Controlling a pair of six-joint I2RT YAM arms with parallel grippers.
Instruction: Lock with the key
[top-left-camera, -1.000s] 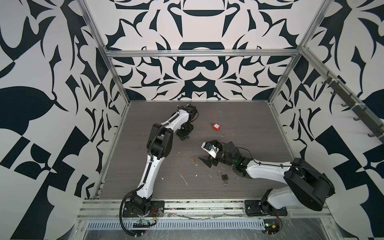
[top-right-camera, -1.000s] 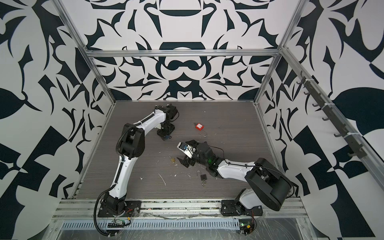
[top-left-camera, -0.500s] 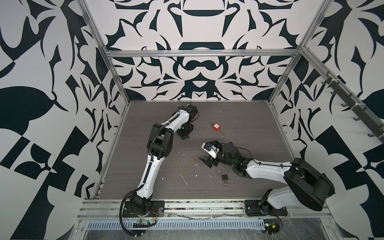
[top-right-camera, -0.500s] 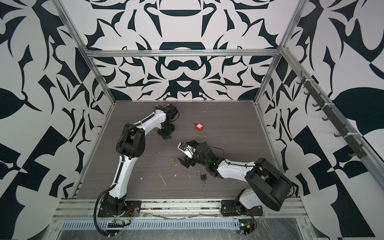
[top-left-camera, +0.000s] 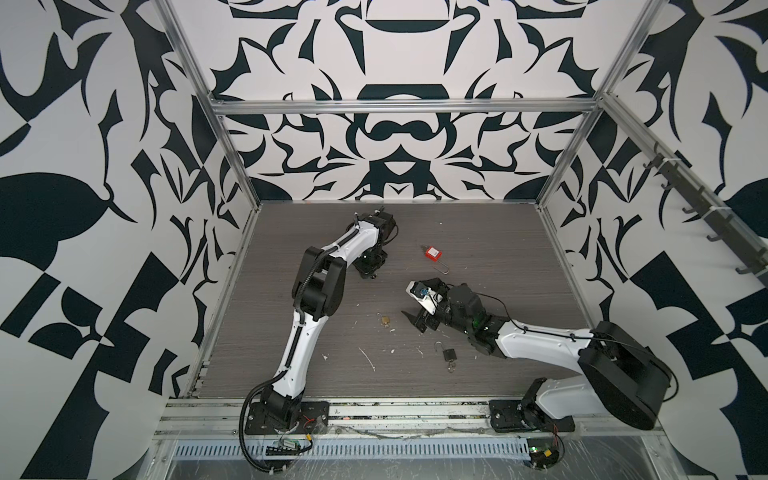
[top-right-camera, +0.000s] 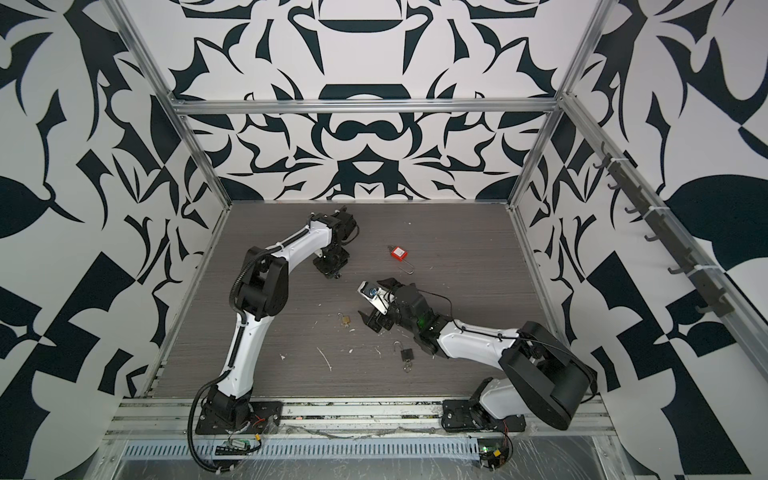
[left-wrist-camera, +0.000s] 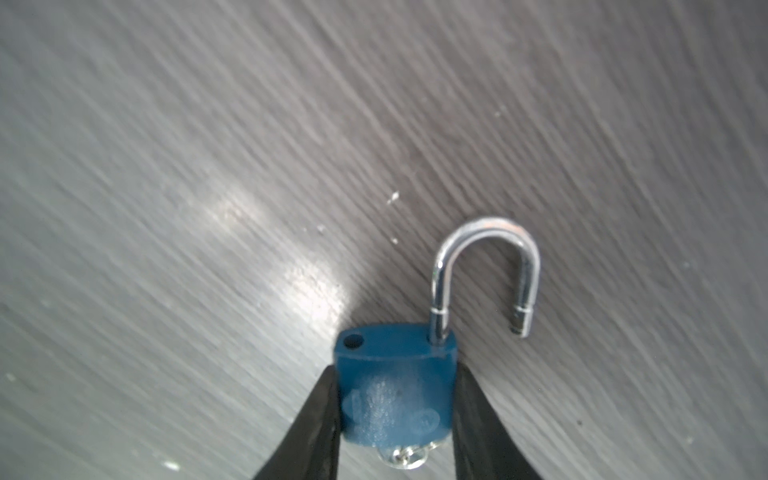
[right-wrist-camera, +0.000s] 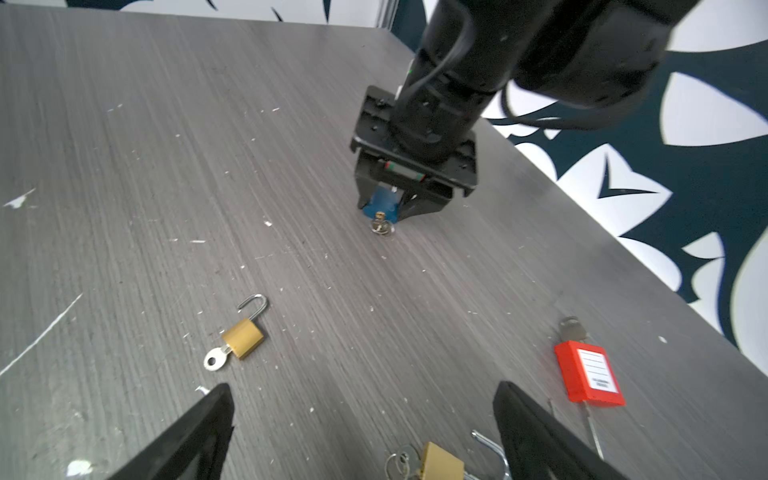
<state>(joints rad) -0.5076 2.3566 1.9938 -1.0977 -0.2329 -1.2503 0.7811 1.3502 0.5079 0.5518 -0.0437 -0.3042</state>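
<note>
The left gripper (left-wrist-camera: 397, 374) has narrowed its fingers over the last second and now pinches the blue padlock (left-wrist-camera: 395, 399) by both flanks, low over the far part of the table (top-left-camera: 498, 249); so the lock is secured for work, I judge; its shackle (left-wrist-camera: 486, 266) stands swung out and open, its key (right-wrist-camera: 380, 218) sits in the keyhole below; a brass padlock (top-left-camera: 385, 320), open with its key in, lies nearer; the right gripper (right-wrist-camera: 363, 390) hangs unchanged, fingers wide apart and empty, facing the blue lock with bare tabletop between; a second brass padlock (right-wrist-camera: 442, 461) lies just by one finger; the red padlock (top-left-camera: 433, 252) and black padlock (top-left-camera: 449, 354) lie well aside.
</note>
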